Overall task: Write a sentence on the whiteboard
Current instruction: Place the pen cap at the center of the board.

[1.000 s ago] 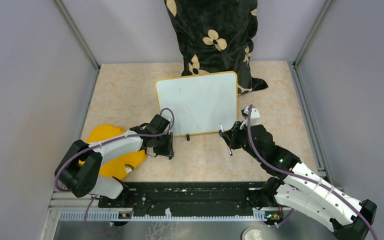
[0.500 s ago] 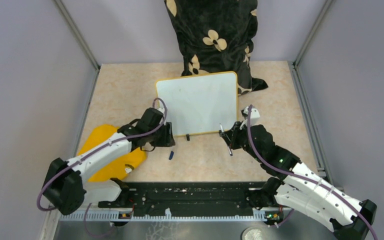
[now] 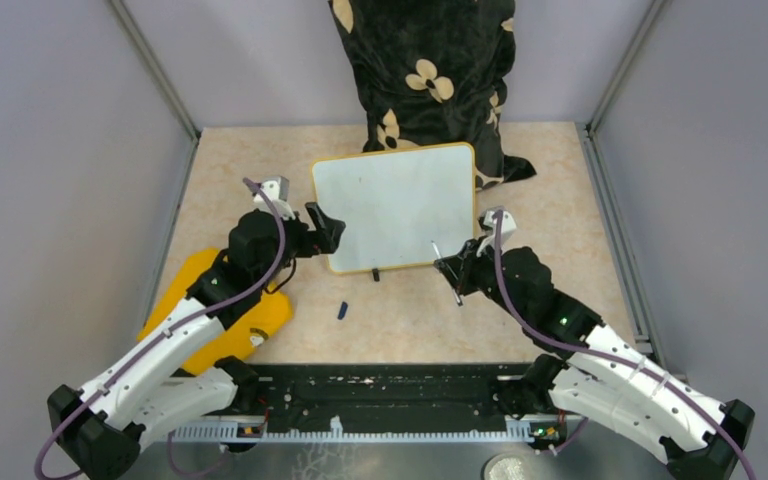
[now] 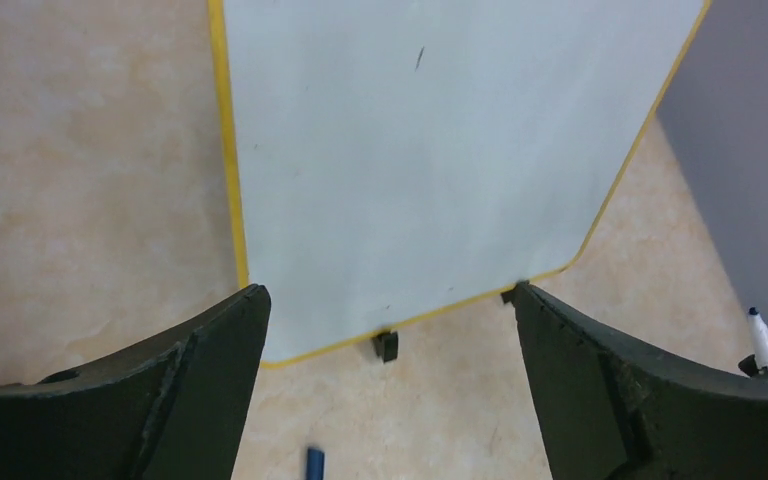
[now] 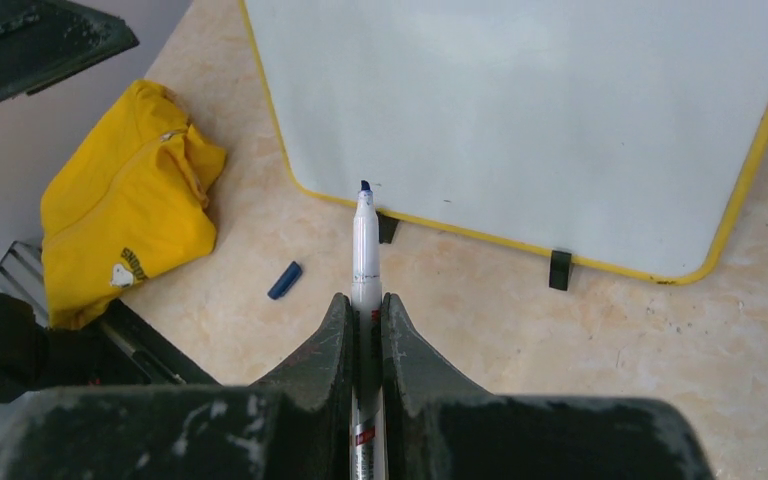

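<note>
- The table [image 3: 560, 200] carries everything, with the whiteboard [image 3: 400, 205] at its middle, just in front of the dark flowered cloth [image 3: 425, 70].
- Nothing pins the whiteboard, so I judge a firm stroke could shove or swing it. In the top view its long axis runs left to right, slightly skewed. Its two black feet sit on the near edge, facing the arms, and no writing shows.
- Your left pincer [image 4: 385, 295] gapes wide at the board's left edge and holds nothing. I cannot tell whether it touches.
- Your right pincer [image 5: 365, 300] is clamped on the marker [image 5: 364, 250]. The marker is uncapped and points away from the arm, with its tip at the near rim. It could snag there.
- The blue cap [image 5: 284, 280] lies loose near that rim, where an arm could knock it.
</note>
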Controlling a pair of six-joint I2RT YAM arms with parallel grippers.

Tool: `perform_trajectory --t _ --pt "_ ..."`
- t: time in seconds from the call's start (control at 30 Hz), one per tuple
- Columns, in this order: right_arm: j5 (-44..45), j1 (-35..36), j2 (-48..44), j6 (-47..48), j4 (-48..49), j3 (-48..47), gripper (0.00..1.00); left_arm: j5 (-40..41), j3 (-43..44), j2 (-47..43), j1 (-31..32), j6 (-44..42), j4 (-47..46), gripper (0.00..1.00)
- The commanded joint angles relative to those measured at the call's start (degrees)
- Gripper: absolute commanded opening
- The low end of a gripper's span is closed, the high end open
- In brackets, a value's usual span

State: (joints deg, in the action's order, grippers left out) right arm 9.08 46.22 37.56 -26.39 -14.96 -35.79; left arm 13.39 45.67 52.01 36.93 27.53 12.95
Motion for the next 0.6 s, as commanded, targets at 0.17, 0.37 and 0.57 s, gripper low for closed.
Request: perform_trajectory --t 0.17,0.37,0.57 --pt "-4.2 -0.1 3.1 5.3 12.1 -7.1 0.0 -5.2 5.0 5.5 0.1 -4.9 -22.8 0.99" --pt "-7.8 -0.1 6.2 4.6 17.4 -9.6 0.0 -21.8 10.6 11.1 0.1 0.5 -23.9 0.99" --pt "-11.0 -0.1 5.8 4.9 21.3 -8.7 0.0 -41.8 -4.0 5.4 0.1 9.8 -52.4 0.99"
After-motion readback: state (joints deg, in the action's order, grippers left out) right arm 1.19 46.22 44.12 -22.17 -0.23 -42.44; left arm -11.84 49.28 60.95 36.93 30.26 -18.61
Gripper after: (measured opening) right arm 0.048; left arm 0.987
